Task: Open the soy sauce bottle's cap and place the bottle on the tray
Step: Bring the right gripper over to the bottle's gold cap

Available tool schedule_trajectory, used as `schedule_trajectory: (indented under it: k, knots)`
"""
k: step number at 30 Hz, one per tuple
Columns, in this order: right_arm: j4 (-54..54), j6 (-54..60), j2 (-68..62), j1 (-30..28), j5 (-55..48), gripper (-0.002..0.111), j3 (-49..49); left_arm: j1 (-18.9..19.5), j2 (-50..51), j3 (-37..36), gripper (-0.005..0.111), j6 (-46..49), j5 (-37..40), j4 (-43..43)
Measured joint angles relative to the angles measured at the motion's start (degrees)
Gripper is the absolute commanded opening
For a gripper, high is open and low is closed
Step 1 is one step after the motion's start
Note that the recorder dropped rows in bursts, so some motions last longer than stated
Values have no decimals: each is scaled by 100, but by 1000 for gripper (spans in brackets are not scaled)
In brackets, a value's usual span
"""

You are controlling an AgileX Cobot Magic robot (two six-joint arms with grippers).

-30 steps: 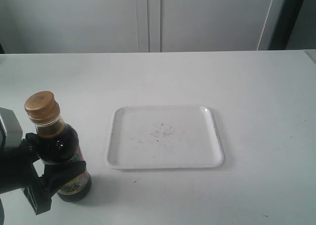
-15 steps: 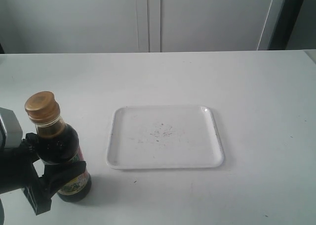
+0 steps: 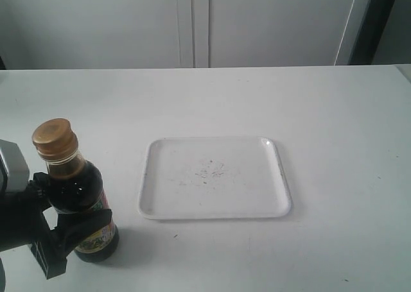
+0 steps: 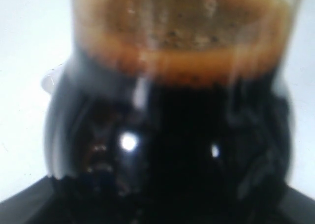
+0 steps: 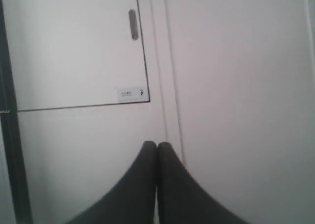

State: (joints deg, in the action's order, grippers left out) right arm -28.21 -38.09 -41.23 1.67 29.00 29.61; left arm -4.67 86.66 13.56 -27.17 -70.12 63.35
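left claw clamps the bottle

the left gripper is closed around the lower body of the soy sauce bottle, upright on the white table, its golden cap on top. the white tray lies near, apart. the right gripper has its fingers pressed together, empty, facing a cabinet door.

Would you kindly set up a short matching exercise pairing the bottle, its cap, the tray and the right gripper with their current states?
Things:
1. soy sauce bottle
2. cap
3. tray
4. right gripper

States:
A. nothing on it
B. fingers pressed together, holding nothing
C. standing upright on the table, gripped by the left gripper
D. closed on the neck

Pairs: 1-C, 2-D, 3-A, 4-B
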Motion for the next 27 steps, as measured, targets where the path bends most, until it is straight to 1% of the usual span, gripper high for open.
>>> schedule_trajectory:
  k: [3,8,13,16,19,20,22,26,27]
  knots:
    - [-654,-454,-593,132,51,0,327,0,0,0,0,10,0,0]
    - [-912,-636,-1344,577,141,0,452,0,0,0,0,10,0,0]
    - [-931,-370,-2002,1070,144,0,452,0,0,0,0,10,0,0]
    - [-752,42,-2321,1420,144,0,452,0,0,0,0,10,0,0]
    - [-234,719,-2598,1787,132,0,461,0,0,0,0,10,0,0]
    - [39,1131,-2681,1953,132,0,461,0,0,0,0,10,0,0]
    - [684,1797,-2822,2181,188,0,419,0,0,0,0,10,0,0]
    - [2320,3616,-3121,2771,561,0,208,0,0,0,0,10,0,0]
    - [2587,4001,-3185,2919,661,0,158,0,0,0,0,10,0,0]
